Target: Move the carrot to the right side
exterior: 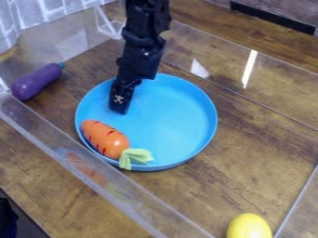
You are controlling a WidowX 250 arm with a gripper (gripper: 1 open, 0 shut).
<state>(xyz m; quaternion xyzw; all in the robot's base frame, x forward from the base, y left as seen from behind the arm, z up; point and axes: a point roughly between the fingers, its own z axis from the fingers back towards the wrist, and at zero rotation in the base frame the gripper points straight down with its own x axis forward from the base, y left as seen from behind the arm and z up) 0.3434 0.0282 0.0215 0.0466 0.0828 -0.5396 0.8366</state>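
The carrot [104, 138], orange with dark stripes and a pale green leaf tip, lies on the front left part of the round blue plate [174, 116]. My gripper [122, 98] hangs from the black arm over the plate's back left part, a short way behind the carrot and apart from it. Its fingers point down close to the plate's surface, and the jaws look open with nothing between them.
A purple eggplant toy [37, 81] lies on the wooden table to the left of the plate. A yellow lemon-like toy [248, 226] sits at the front right edge. Clear plastic walls run along the front and left of the table.
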